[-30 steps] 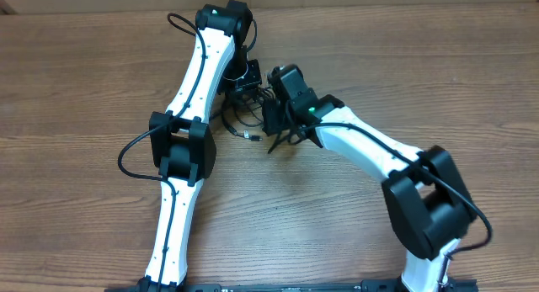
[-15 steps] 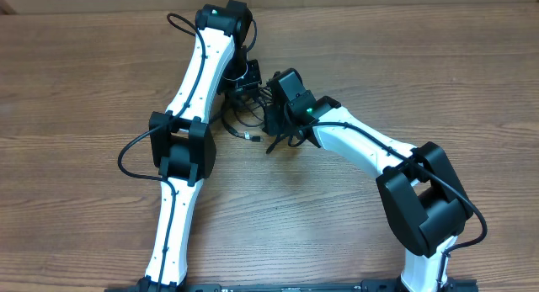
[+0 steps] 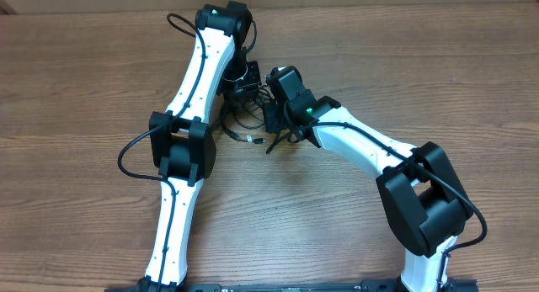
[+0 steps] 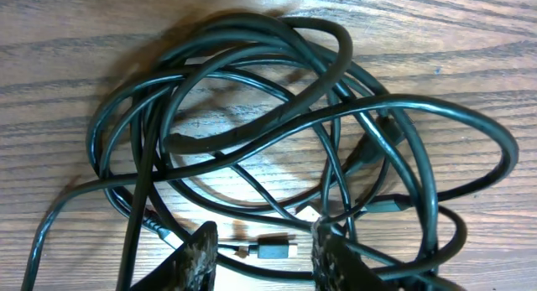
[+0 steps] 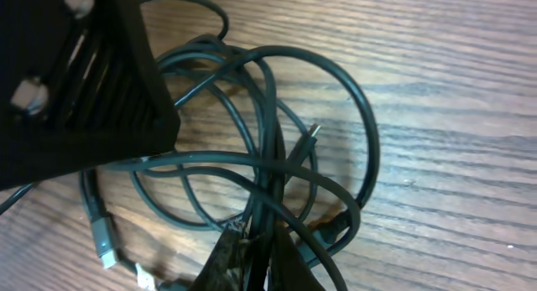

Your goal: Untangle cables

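My right gripper (image 5: 256,259) was clamped tight, its fingertips pinching a couple of strands of the cables (image 4: 210,142) near the edge of the bundle. My left gripper (image 4: 264,264) stood partly open over the same tangle and held nothing. A small plug (image 4: 275,247) lay on the wood in the gap between its fingers (image 4: 197,262). The cables sat in one knotted coil of black loops on the wooden table (image 3: 421,65), between my two wrists, toward the far side.
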